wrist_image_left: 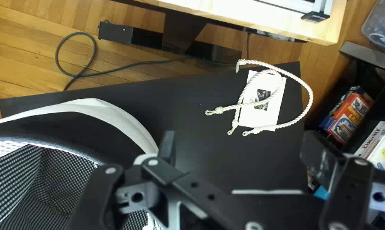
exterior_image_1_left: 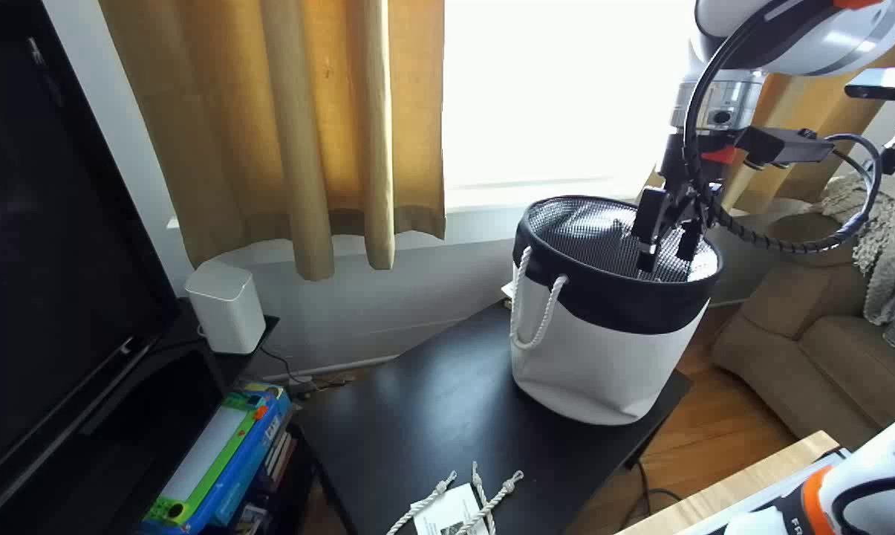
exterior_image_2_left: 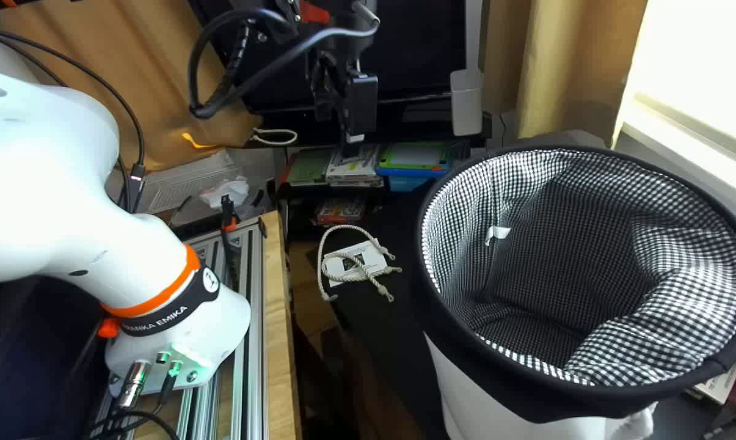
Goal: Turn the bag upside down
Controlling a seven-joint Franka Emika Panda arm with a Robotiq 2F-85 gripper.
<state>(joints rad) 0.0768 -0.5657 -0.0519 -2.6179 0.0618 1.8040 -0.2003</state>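
Note:
The bag [exterior_image_1_left: 610, 371] stands upright on the black table [exterior_image_1_left: 417, 416], with its open mouth up. Its black rim [exterior_image_2_left: 432, 305] and checked lining show in the exterior views, and a white rope handle [exterior_image_1_left: 550, 310] hangs on its side. In the wrist view the bag's black rim [wrist_image_left: 74, 127] lies at the lower left, partly hidden by a finger. My gripper [wrist_image_left: 243, 153] is open, with nothing between its fingers. It is above the table beside the bag, apart from it, in an exterior view [exterior_image_2_left: 341, 125]; another exterior view shows the gripper [exterior_image_1_left: 667, 254] overlapping the bag's mouth.
Loose white ropes [wrist_image_left: 304, 108] lie over a white card [wrist_image_left: 259, 118] on the table. A small white device [exterior_image_1_left: 228, 308] stands by the television [exterior_image_1_left: 61, 245]. A wooden bench edge [exterior_image_2_left: 279, 342] carries the robot base. A window and curtain [exterior_image_1_left: 328, 126] are behind the table.

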